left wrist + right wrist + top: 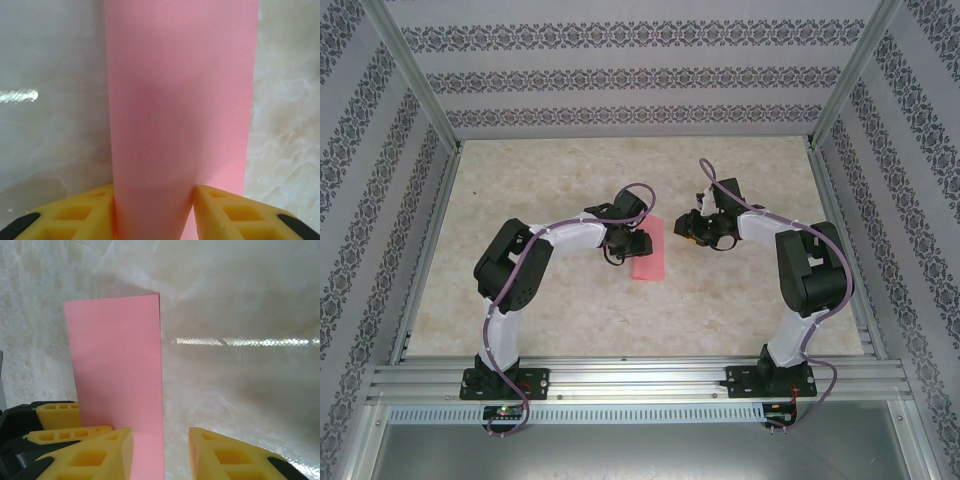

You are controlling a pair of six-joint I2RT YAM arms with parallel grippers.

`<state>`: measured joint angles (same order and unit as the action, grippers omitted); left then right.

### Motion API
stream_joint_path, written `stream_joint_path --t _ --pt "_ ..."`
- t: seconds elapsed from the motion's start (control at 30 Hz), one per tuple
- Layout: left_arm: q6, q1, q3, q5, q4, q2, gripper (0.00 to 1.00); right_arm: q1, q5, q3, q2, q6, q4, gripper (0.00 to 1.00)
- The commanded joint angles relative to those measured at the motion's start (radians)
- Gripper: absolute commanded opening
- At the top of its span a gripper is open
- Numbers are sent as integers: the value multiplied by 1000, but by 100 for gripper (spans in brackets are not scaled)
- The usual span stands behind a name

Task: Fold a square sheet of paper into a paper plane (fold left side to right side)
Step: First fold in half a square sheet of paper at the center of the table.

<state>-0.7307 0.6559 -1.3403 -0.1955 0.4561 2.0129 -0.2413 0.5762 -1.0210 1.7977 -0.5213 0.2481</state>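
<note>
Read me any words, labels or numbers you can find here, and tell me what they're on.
None can be read.
The pink paper is blank; the walls carry only an ornamental pattern.
Any marking on the left arm or right arm is too small to tell.

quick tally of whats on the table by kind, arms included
pink paper sheet: 1
robot arms: 2
total: 3
</note>
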Motion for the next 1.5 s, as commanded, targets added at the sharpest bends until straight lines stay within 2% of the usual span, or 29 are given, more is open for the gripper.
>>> stream_joint_path --t 0.0,1.47 --pt "9 10 -18 19 22 20 43 3 -6 8 -27 10 -9 35" --pt "-26 10 -14 13 6 46 44 -33 -3 15 -26 -6 -12 34"
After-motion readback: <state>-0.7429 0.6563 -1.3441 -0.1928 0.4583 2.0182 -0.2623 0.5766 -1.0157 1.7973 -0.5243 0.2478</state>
